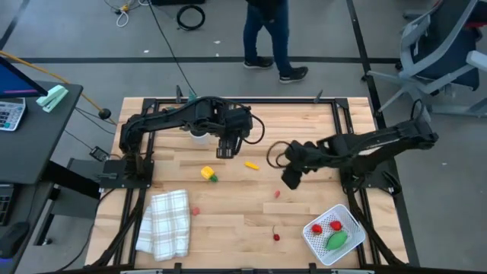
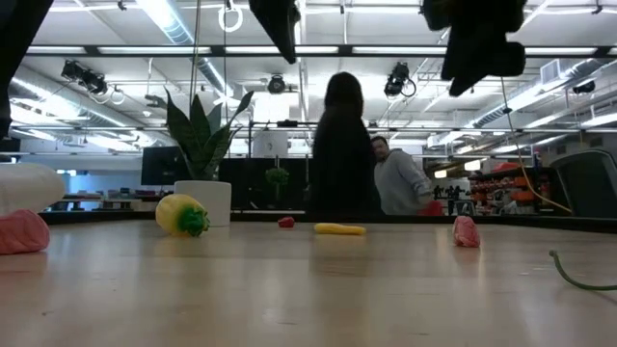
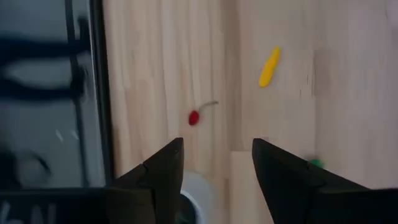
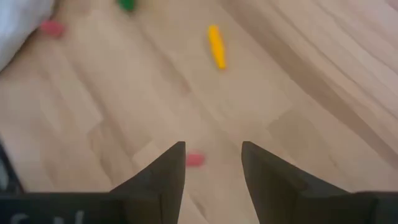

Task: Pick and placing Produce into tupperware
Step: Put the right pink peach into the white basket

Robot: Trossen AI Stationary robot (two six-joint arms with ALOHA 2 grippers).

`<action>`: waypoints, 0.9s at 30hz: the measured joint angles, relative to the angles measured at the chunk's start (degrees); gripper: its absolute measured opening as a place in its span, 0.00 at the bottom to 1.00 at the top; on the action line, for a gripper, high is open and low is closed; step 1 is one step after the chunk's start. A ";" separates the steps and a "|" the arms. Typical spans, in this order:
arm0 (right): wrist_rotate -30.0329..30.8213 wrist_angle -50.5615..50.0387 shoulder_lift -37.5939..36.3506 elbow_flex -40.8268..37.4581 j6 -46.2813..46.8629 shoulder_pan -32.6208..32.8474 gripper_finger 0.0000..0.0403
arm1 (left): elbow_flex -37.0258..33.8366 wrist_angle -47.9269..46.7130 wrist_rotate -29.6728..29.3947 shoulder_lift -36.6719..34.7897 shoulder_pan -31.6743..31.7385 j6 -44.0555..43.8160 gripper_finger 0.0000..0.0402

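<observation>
The white tupperware [image 1: 346, 221] sits at the table's near right corner and holds a green piece [image 1: 336, 241] and two red pieces [image 1: 326, 226]. On the bare wood lie a yellow pepper [image 1: 208, 174], a yellow-orange long piece [image 1: 251, 164] and four small red pieces [image 1: 277, 193], [image 1: 195, 211], [image 1: 276, 237]. My left gripper [image 1: 227, 151] hangs open above the table near the far side, between the pepper and the long piece [image 3: 268, 67]. My right gripper [image 1: 290, 181] hangs open above the red piece [image 4: 194, 160], which lies just before its fingers; the long piece [image 4: 216, 45] lies farther off.
A folded white checked cloth [image 1: 163, 222] lies at the near left. A green plant in a white pot [image 2: 202, 198] stands near the far edge, under the left arm. A person [image 1: 268, 34] walks on the floor beyond the far edge. Bare wood lies between the loose pieces.
</observation>
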 joint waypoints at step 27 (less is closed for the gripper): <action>-8.25 4.00 17.44 -0.02 -14.66 5.28 0.41 | -29.81 15.02 8.68 1.44 -4.27 0.96 0.44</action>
